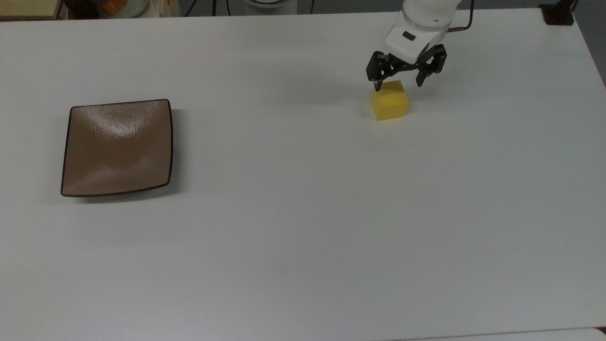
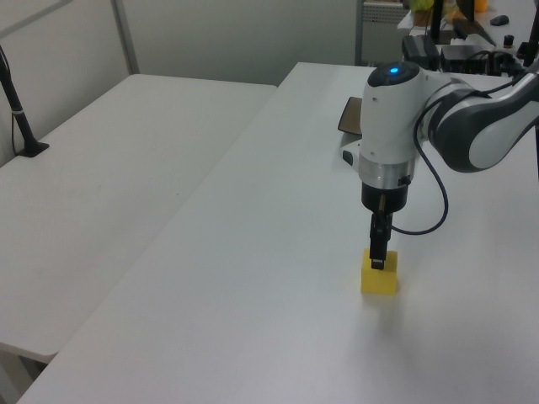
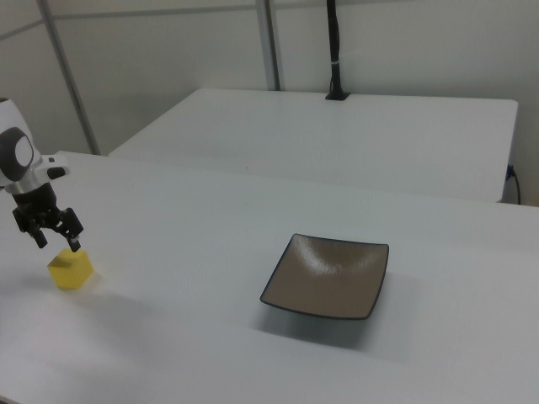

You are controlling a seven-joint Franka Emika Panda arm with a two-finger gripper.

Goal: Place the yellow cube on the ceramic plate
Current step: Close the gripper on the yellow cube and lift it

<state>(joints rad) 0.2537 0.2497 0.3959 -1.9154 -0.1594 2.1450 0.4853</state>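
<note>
While spread, hand [image 1: 398, 86] is still above yellow cube [image 1: 389, 102] (plate [image 3: 327, 277] apart).

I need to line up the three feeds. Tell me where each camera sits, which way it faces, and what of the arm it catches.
Top view: high above, looking down on the white table; gripper and wrist show.
Left view: at the cube's end, looking along the table to the ceramic plate; gripper and arm show.
Right view: opposite end, ceramic plate nearer; gripper shows.
All three share the yellow cube.
</note>
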